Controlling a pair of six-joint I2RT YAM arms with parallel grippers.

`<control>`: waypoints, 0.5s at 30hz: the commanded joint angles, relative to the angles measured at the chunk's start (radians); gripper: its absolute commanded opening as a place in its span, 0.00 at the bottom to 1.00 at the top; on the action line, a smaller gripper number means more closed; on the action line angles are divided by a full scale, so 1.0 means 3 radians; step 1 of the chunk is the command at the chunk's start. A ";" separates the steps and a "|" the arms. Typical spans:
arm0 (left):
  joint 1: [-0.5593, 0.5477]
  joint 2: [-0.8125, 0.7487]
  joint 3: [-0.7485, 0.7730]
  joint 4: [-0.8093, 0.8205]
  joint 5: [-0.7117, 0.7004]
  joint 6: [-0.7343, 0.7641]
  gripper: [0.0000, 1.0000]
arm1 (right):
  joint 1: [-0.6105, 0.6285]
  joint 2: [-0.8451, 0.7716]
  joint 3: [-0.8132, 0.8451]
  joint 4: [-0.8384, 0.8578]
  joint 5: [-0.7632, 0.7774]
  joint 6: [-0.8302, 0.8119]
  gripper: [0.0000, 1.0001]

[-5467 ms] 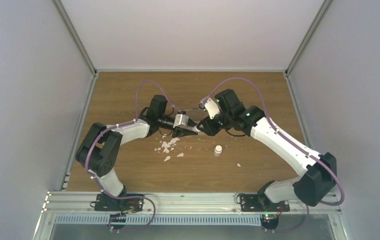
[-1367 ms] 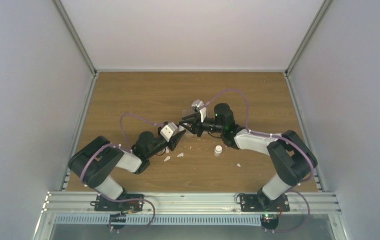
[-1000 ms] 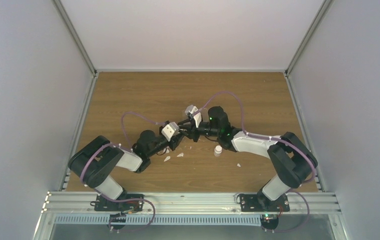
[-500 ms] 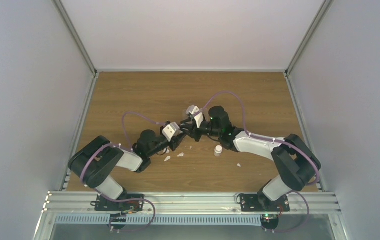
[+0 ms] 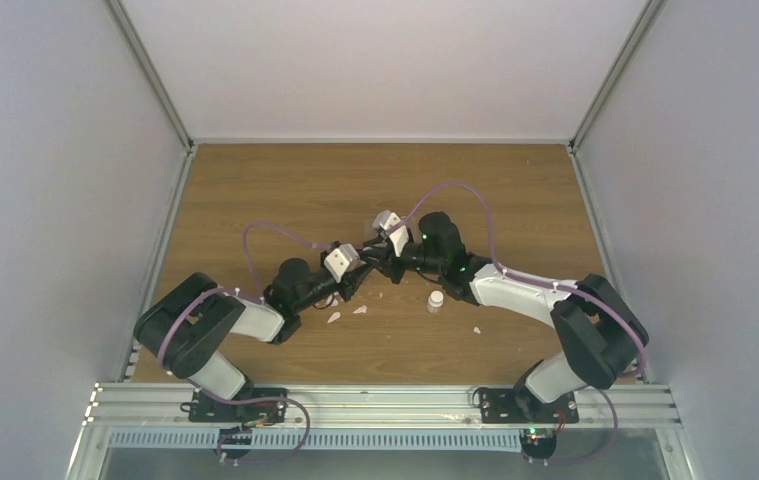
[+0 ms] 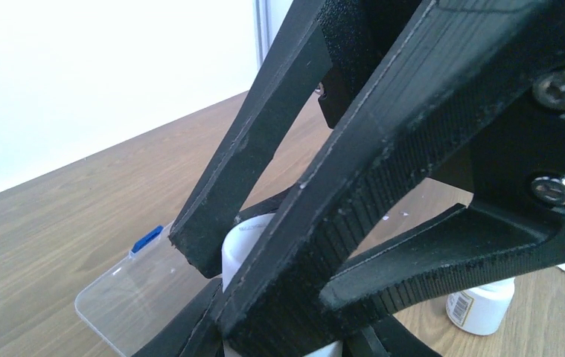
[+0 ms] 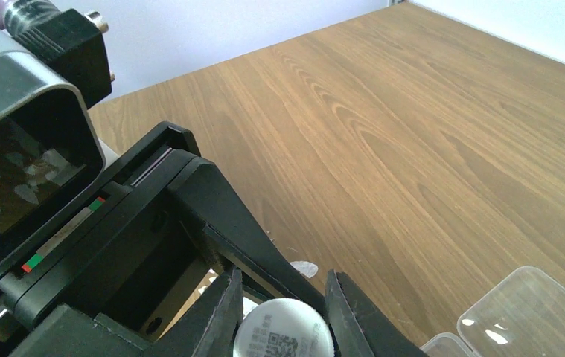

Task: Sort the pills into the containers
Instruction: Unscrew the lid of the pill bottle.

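Pills: too small to make out in any view.

Box (image 6: 126,291): clear plastic, lying flat on the wooden surface (image 5: 255,190) near its middle, with a blue latch (image 6: 147,239) on its far edge. It sits just beside the spot where the two sets of jaws meet. A corner of it also shows at the lower right of the right wrist view. From overhead it is partly hidden beneath the right wrist.

Next to the box: a white vial (image 7: 283,338), upright, with a printed code on its cap. The right jaws pinch it, one finger against each side of the cap. The left jaws come in from the opposite side, around the vial's lower body. Whether they press on it or stand clear cannot be told, because black fingers from both sides crowd the left wrist view and block most of it.

Further out:
- A second vial (image 5: 436,300), capped, stands alone on the surface near the right arm (image 5: 515,290), apart from both sets of jaws.
- White flakes (image 5: 333,317) lie scattered beside the left arm (image 5: 255,318).
- One stray flake (image 5: 476,330) lies nearer the right arm's base.

Grey walls (image 5: 55,200) close in the surface on three sides.
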 commanded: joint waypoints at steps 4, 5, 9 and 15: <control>-0.0011 0.0004 0.0045 0.0104 0.0198 0.0065 0.69 | 0.0008 -0.0146 -0.0044 0.0113 0.0119 -0.0064 0.55; -0.0010 -0.0001 0.0045 0.0093 0.0218 0.0075 0.68 | 0.0008 -0.0150 -0.0048 0.0119 0.0093 -0.0078 0.55; 0.0032 -0.0041 0.0059 -0.0011 0.0525 0.0196 0.61 | 0.0008 -0.0153 -0.0056 0.0121 -0.0088 -0.0155 0.54; 0.0262 -0.0116 -0.0005 -0.0002 0.1556 0.0333 0.60 | -0.0065 -0.0425 -0.0257 0.0197 -0.0706 -0.0422 0.52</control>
